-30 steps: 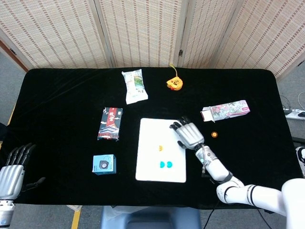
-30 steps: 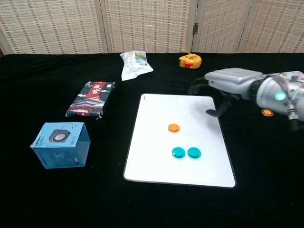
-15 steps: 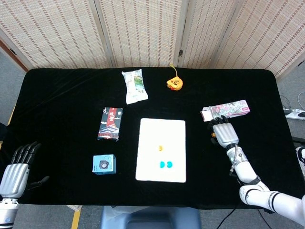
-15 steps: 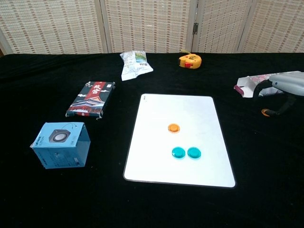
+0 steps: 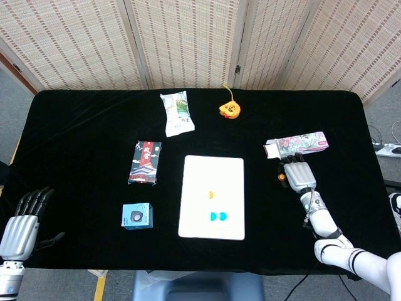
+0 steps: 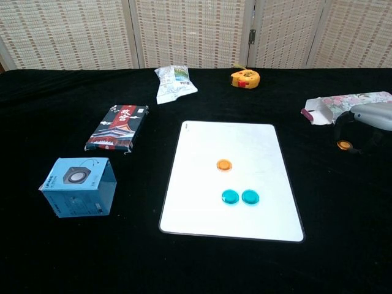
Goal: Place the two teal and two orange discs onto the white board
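The white board (image 6: 231, 180) (image 5: 212, 196) lies in the middle of the black table. On it sit one orange disc (image 6: 224, 165) (image 5: 211, 194) and two teal discs (image 6: 229, 196) (image 6: 250, 196) (image 5: 218, 216) side by side. A second orange disc (image 6: 345, 145) (image 5: 282, 178) lies on the cloth right of the board. My right hand (image 5: 297, 175) (image 6: 369, 116) hovers over that disc with fingers apart and downward around it, holding nothing. My left hand (image 5: 22, 219) hangs open over the table's near left corner.
A pink floral box (image 5: 296, 145) (image 6: 340, 105) lies just behind the right hand. A blue cube box (image 6: 78, 187), a dark patterned box (image 6: 117, 128), a snack bag (image 6: 173, 82) and a yellow tape measure (image 6: 243, 78) sit left and behind the board.
My right hand has swung from over the board's right edge out to the loose orange disc and has settled lower over it. The left hand shifted slightly.
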`<state>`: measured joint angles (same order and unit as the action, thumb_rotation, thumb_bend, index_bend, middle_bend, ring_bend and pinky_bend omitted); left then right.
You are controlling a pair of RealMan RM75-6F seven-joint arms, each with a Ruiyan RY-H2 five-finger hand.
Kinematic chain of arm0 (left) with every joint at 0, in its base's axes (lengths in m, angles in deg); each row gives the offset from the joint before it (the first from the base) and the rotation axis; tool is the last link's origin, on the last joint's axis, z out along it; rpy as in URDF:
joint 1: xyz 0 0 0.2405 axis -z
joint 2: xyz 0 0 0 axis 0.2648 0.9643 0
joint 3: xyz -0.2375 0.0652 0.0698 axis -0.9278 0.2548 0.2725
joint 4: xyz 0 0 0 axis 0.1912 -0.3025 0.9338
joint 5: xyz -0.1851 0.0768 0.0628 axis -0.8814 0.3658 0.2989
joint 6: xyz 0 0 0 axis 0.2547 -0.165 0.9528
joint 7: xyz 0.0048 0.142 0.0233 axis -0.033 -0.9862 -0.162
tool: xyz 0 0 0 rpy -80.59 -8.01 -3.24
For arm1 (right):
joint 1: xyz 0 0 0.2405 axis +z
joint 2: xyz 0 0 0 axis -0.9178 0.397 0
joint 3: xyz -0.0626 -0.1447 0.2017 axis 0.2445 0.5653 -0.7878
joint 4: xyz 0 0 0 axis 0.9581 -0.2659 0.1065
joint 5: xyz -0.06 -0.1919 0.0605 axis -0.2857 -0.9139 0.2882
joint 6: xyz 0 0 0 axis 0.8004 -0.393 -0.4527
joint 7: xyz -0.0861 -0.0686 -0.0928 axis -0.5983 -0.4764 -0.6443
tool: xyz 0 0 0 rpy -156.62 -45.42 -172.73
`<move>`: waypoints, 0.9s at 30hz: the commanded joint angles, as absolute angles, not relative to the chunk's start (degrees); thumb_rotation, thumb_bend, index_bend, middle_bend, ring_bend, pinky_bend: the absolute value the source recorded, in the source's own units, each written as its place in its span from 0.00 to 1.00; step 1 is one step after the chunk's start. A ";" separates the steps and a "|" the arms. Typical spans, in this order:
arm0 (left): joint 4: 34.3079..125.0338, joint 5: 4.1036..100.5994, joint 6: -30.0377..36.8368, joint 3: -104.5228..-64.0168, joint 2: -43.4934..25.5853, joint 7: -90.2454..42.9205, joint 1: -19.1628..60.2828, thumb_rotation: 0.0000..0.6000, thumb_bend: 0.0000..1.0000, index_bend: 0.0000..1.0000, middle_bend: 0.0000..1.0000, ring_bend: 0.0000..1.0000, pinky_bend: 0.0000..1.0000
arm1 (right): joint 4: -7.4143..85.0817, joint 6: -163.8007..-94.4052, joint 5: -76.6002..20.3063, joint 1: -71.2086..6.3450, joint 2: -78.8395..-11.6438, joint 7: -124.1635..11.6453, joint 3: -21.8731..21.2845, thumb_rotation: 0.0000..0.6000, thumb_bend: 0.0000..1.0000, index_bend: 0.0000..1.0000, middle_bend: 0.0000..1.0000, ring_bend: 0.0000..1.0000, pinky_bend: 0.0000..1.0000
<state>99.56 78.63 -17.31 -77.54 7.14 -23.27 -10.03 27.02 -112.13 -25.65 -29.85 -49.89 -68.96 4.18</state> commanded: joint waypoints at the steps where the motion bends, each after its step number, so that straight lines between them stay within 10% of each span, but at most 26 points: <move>1: 99.56 78.64 -17.30 -77.52 7.14 -23.26 -10.02 1.00 0.15 0.04 0.08 0.02 0.00 | 26.53 -111.80 -25.83 -29.94 -50.08 -68.90 4.00 1.00 0.44 0.40 0.23 0.12 0.04; 27: 99.93 78.61 -17.73 -77.51 7.50 -23.26 -10.19 1.00 0.15 0.04 0.07 0.02 0.00 | 40.07 -112.98 -33.25 -28.62 -45.92 -67.42 2.08 1.00 0.46 0.51 0.25 0.13 0.04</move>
<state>99.91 78.59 -17.71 -77.53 7.47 -23.24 -10.17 36.00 -112.77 -31.03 -29.77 -47.43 -67.72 2.56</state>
